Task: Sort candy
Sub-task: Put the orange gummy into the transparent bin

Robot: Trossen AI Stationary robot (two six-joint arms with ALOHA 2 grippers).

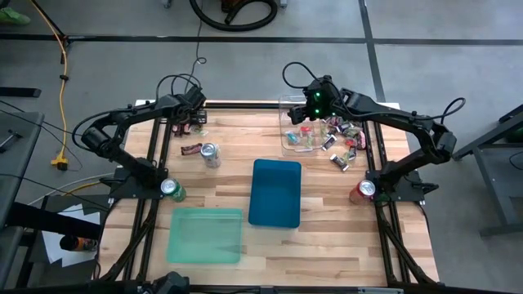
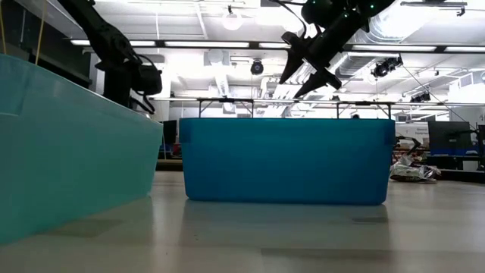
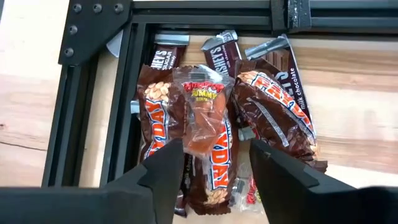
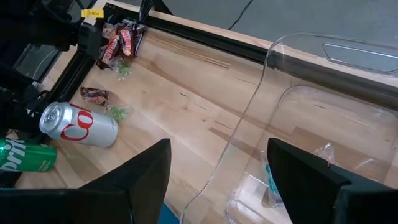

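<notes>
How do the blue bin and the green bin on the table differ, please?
The blue bin is darker and opaque, lying with its long side away from the front edge; the green bin is paler, translucent, lying lengthwise along that edge, nearer the left arm. Both look like rectangular open-topped bins.

bare bench lies open between the blue bin and the silver can. the black frame rail hems the candy pile; the clear bin wall is below the right tool.
</notes>
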